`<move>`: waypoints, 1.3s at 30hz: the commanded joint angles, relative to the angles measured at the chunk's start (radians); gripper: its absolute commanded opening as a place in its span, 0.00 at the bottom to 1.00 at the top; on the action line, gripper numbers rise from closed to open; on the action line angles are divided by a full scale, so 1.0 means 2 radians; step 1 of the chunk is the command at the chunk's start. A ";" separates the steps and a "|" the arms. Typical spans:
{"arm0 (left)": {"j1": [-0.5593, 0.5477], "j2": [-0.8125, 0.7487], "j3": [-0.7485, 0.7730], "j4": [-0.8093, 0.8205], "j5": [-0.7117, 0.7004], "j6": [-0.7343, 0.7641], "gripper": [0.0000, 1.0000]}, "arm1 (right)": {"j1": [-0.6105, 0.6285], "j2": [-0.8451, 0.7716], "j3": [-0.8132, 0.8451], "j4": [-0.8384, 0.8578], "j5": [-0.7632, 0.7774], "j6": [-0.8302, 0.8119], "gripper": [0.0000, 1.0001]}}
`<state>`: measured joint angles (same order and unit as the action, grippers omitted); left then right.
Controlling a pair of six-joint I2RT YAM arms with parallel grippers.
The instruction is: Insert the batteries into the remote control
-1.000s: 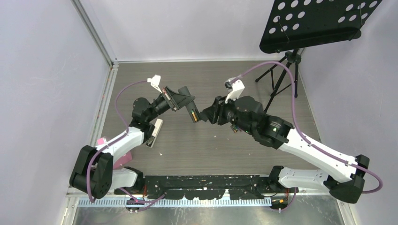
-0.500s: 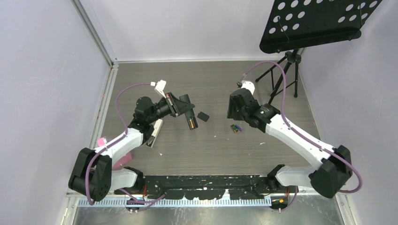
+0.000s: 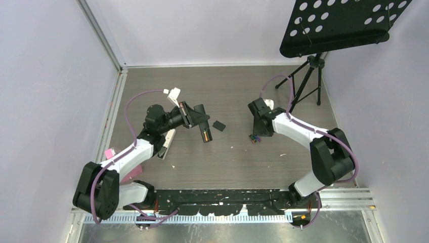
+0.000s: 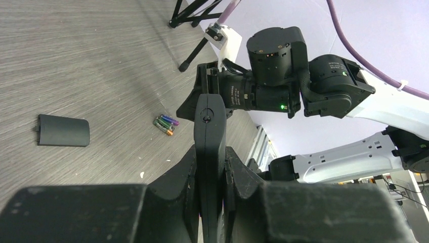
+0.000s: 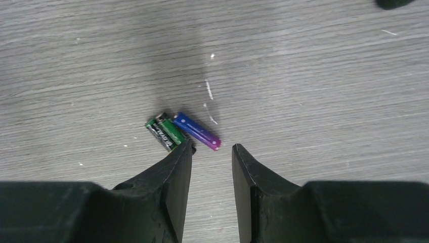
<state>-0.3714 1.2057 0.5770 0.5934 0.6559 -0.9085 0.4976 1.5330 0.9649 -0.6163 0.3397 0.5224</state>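
Green batteries (image 5: pixel 167 132) hide partly behind the right hand's (image 5: pixel 211 149) parted fingers (image 5: pixel 177 172); left hand (image 4: pixel 210 153) clamps remote (image 4: pixel 209 116).

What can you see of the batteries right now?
The batteries are small thin cylinders, most lying flat on the wood-grain table, bunched side by side. The right wrist view shows a green cell with printed lettering and a purple-blue cell meeting in a narrow V; the left wrist view adds an orange-ended cell. All lie loose, apart from one already in the remote control clamped in the left gripper. The right gripper hangs open over them, one of its fingers overlapping the green cell's end; contact cannot be told.
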 commanded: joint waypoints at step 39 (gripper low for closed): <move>0.002 0.006 0.026 -0.008 0.004 0.002 0.08 | 0.057 0.091 -0.003 0.064 -0.027 -0.005 0.09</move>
<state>-0.3714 1.2282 0.5838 0.5831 0.6807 -0.9150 0.5961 1.6855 0.9733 -0.4816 0.2733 0.4915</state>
